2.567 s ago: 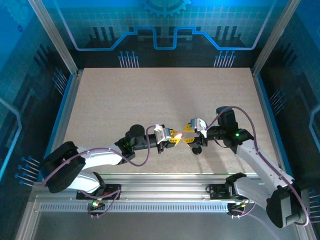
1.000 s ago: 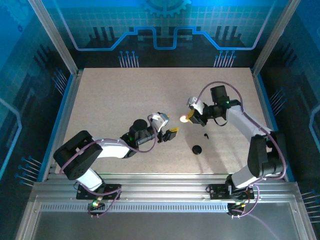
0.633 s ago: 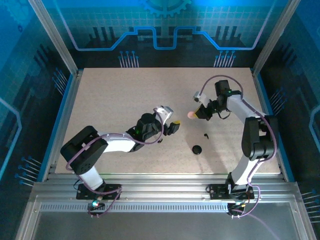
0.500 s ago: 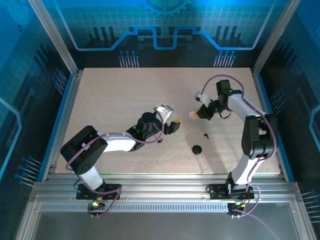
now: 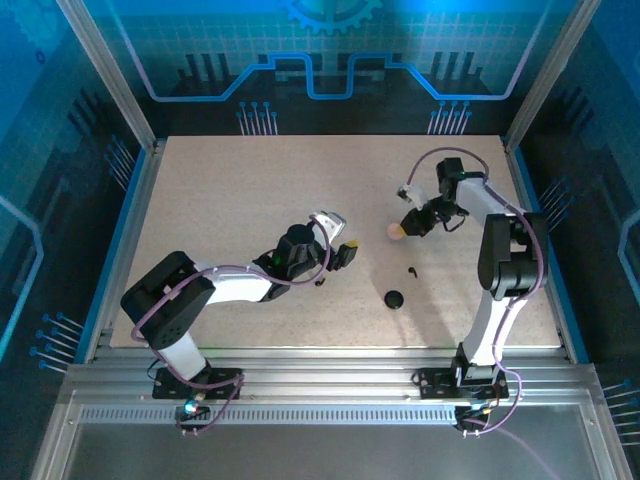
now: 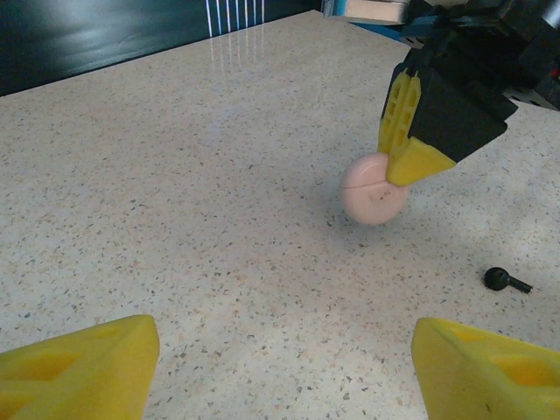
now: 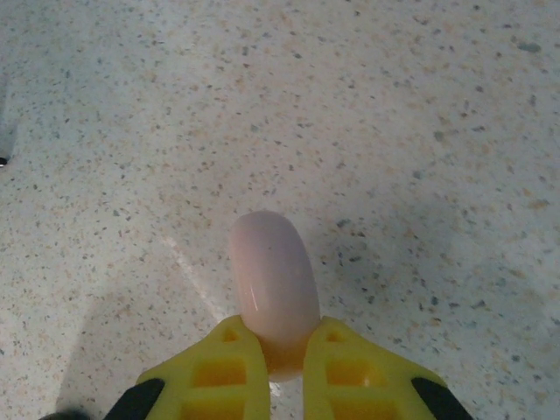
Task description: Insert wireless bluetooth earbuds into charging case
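Here, the right gripper (image 7: 280, 337) pinches a smooth, seamed, oval pink pod (image 7: 271, 271); the left gripper (image 6: 280, 350) gapes wide, empty.

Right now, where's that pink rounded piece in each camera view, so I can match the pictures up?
Top external: right of centre, the pink rounded piece sits at the tip of the right pincer.
Left wrist: upper right of centre, just under a yellow fingertip.
Right wrist: centre, lower half, clamped between the two yellow fingers.
Shared landmark: the right pincer's yellow fingers gripping it.
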### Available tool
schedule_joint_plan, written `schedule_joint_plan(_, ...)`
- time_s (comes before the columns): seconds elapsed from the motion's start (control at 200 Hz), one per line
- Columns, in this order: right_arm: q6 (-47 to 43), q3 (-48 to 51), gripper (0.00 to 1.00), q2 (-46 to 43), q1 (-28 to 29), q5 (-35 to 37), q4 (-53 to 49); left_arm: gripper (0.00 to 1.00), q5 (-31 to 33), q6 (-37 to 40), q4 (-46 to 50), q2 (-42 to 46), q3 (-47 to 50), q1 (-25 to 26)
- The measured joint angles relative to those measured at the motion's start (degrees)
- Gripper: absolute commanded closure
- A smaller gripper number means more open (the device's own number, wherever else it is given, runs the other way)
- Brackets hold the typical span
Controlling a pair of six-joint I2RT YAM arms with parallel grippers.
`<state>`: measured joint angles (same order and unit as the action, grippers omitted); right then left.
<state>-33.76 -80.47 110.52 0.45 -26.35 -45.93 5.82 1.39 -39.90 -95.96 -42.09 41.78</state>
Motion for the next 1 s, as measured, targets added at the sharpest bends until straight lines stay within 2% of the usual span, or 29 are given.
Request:
schedule_joint_plan(0.705,5.7,-6.3,0.90,6.7,-2.1,4.1,-3.4,0.24,0.0,0.0,1.1,0.0,-1.6,0.0)
schedule_joint_plan(1.001,8.3,-8.1,0.80,8.4,-2.4,4.9,-4.0,0.24,0.0,0.0,1.2,0.0,-1.7,0.0)
